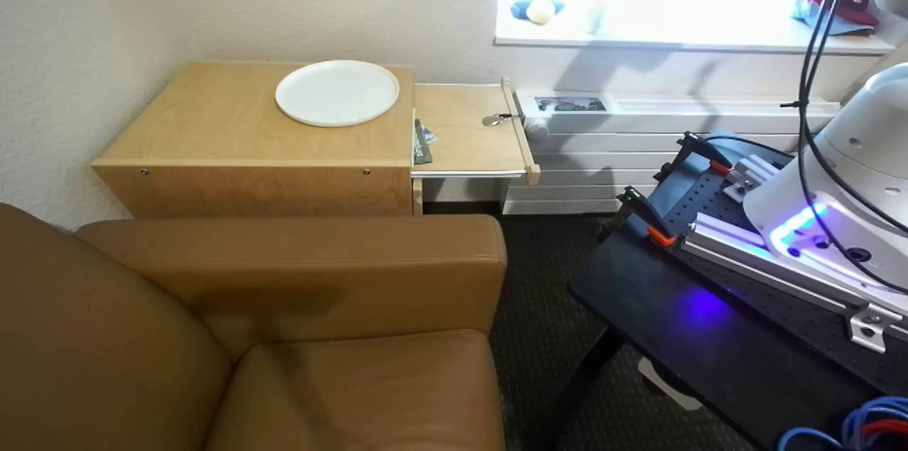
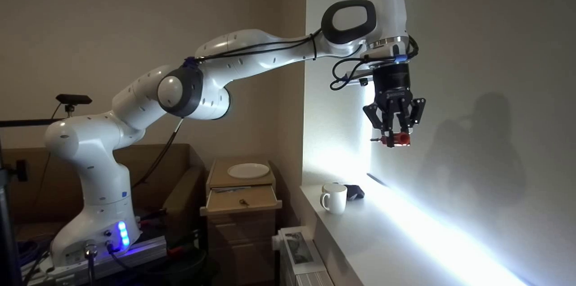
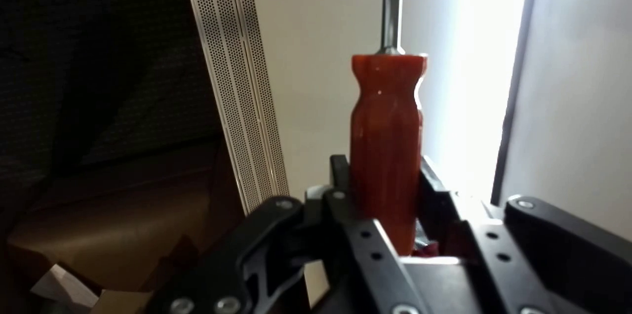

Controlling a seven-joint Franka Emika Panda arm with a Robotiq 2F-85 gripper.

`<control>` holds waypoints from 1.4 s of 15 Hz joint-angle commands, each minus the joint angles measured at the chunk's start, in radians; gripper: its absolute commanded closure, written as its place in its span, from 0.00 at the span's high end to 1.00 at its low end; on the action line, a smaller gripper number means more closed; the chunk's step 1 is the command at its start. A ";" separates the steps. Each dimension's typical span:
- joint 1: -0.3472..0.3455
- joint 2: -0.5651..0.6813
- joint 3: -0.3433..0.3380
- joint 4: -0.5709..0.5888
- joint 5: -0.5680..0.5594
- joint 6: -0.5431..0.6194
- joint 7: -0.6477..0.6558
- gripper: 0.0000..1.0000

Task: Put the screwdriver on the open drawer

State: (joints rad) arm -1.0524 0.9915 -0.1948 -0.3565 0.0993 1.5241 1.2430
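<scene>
At the far left of an exterior view, the robot's base (image 2: 96, 225) is seen, with part of a brown sofa (image 2: 182, 194) beyond it. Next to the right, a low wooden cabinet (image 2: 218, 178) is shown, on whose flat top a white plate (image 2: 248, 170) is set. Below that top the open drawer (image 2: 262, 196) is seen to project; within it, a thin grey metal piece (image 1: 422, 146) is laid toward the cabinet, and a small metal object (image 1: 491, 120), not securely identified, is placed by the front board. Farther right, a white mug (image 2: 336, 198) is stood on the windowsill (image 2: 360, 236). At the right, raised above the sill and well apart from the drawer, the gripper (image 2: 398, 138) is found closed on the screwdriver (image 2: 401, 139), which is grasped by its orange-red handle and held roughly level, its shaft directed leftward. The grip is corroborated in the wrist view, where the handle is flanked by both fingertips (image 3: 339, 172) and the shaft is left free.

Progress may be judged as follows. Grasp and lift appear complete, and the drawer is already drawn out for receipt. No contact between screwdriver and drawer is visible. Placement is not yet achieved: transport across to the drawer, lowering onto its floor, release of the handle and withdrawal of the gripper are all to be performed.
</scene>
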 commanded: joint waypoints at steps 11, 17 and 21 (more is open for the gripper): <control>0.193 -0.019 0.020 -0.040 -0.104 -0.005 -0.425 0.08; 0.213 -0.007 0.010 -0.036 -0.102 0.048 -0.579 0.33; 0.213 -0.007 0.010 -0.034 -0.103 0.079 -0.630 0.33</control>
State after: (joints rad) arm -0.8422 0.9994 -0.1871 -0.3640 -0.0004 1.5918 0.6125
